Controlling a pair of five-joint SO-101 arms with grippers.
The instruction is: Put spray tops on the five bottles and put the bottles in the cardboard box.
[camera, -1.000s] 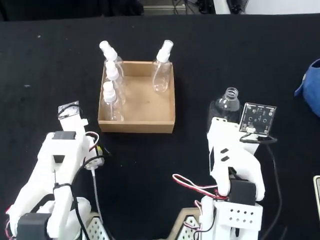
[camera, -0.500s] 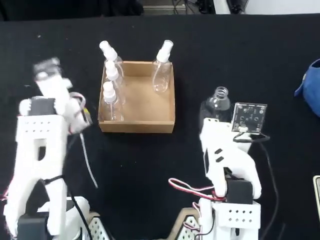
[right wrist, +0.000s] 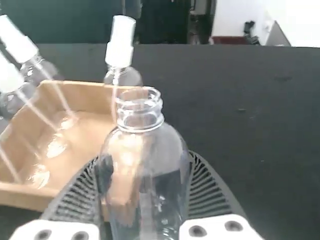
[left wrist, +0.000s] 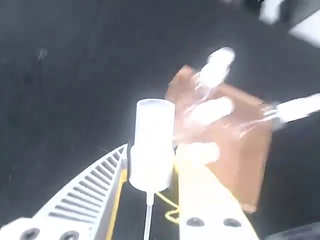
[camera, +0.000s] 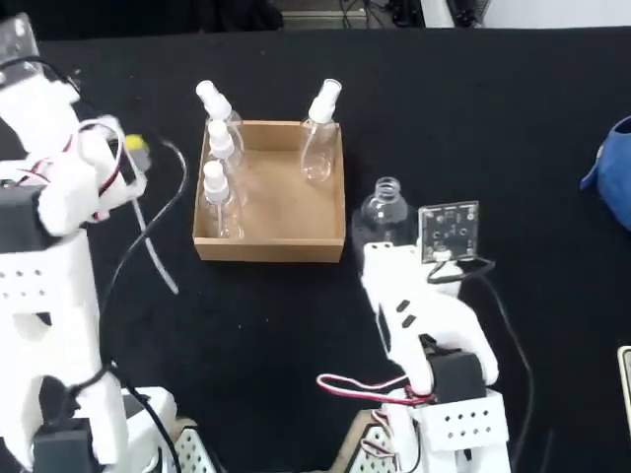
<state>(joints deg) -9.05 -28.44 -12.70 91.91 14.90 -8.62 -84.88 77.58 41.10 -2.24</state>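
- Cardboard box (camera: pixel 284 215), brown, square and open-topped, sits on the black tabletop (camera: pixel 493 118); I place everything else from it.
- Four clear plastic bottles (camera: pixel 223 209) with white spray tops stand inside the box. Three are in a row against the wall on my left arm's side. The fourth is in the far corner on my right arm's side, tilted against the rim.
- My right hand (right wrist: pixel 142 205) is clamped around the body of the fifth clear plastic bottle (right wrist: pixel 142 145). It is upright with its threaded neck bare, just beside the box's wall on my right arm's side.
- My left hand (left wrist: pixel 150 175) is clamped on a loose white spray top (left wrist: pixel 151 145), held above the tabletop off the box's opposite side, apart from it.
- Its thin dip tube (camera: pixel 159 258) slants down from that hand toward the tabletop beside the box.
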